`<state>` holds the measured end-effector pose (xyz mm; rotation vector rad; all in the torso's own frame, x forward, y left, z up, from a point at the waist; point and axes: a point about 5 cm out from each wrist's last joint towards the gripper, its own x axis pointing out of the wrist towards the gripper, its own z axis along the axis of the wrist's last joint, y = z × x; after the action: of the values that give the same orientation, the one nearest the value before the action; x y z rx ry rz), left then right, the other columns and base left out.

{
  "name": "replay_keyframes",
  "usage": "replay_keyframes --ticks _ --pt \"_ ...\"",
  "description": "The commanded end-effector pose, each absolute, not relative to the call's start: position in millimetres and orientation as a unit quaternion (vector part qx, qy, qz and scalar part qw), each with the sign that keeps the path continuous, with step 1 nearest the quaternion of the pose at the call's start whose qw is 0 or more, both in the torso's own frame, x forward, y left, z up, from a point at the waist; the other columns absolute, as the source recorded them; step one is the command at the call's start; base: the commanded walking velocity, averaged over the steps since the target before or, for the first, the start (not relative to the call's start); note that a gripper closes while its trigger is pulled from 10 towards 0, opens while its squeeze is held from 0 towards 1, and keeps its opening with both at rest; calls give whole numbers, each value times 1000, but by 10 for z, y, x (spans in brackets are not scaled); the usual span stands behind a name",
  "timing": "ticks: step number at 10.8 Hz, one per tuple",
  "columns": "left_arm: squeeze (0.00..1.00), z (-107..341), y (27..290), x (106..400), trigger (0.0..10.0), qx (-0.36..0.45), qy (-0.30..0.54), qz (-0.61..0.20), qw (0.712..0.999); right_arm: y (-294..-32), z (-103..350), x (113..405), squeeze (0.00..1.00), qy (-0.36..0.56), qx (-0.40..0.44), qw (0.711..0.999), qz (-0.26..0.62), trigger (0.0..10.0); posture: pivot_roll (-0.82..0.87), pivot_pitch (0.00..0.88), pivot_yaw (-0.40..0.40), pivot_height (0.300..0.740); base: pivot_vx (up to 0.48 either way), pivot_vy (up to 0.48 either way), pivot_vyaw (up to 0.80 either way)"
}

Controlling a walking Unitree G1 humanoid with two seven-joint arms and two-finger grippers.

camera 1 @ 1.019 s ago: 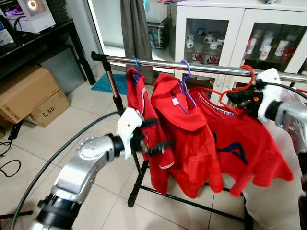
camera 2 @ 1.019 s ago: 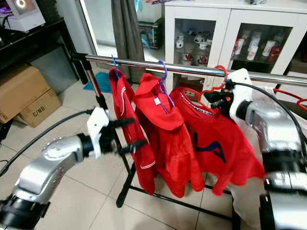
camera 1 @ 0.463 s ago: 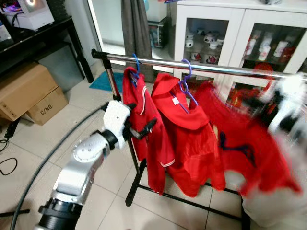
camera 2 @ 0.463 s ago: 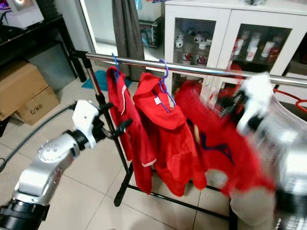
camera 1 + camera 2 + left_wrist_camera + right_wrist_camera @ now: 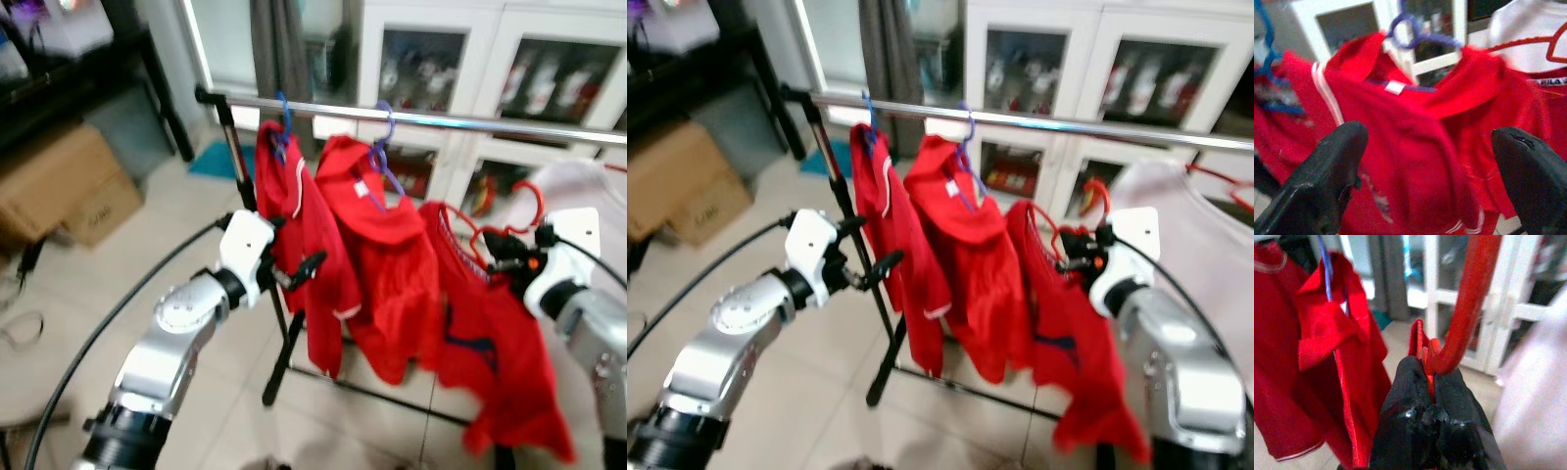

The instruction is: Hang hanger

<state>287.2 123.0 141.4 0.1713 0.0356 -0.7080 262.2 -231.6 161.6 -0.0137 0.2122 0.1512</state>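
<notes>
Red hanger (image 5: pixel 1464 308) clenched in right pincer (image 5: pixel 1431 382) below rail (image 5: pixel 490 122) (left pincer (image 5: pixel 1430 161) spread).

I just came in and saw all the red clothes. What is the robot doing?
The robot is hanging up laundry. Its right gripper has its fingers shut on a red hanger that carries a red shirt. That hanger is below the silver rail, not hooked on it yet. Two other red garments hang from the rail on a blue hanger and a purple hanger. The left gripper is open, right beside those hanging clothes.
</notes>
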Motion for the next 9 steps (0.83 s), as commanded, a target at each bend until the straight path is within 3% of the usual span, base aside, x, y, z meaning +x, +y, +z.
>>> replay_keyframes --ticks 1,6,9 --pt "765 1431 1241 2871 10000 89 13 -349 933 -2281 1631 2611 0 96 -14 993 70 0 -119 0 97 740 0 0 0" --pt "761 1363 1303 2800 10000 76 20 -332 940 -2132 1506 2587 0 99 -27 993 63 0 -109 0 48 740 0 0 0" --pt "765 1313 1291 2733 10000 65 24 -326 943 -2094 1468 2585 0 102 -37 992 68 0 -106 0 20 740 -295 0 0"
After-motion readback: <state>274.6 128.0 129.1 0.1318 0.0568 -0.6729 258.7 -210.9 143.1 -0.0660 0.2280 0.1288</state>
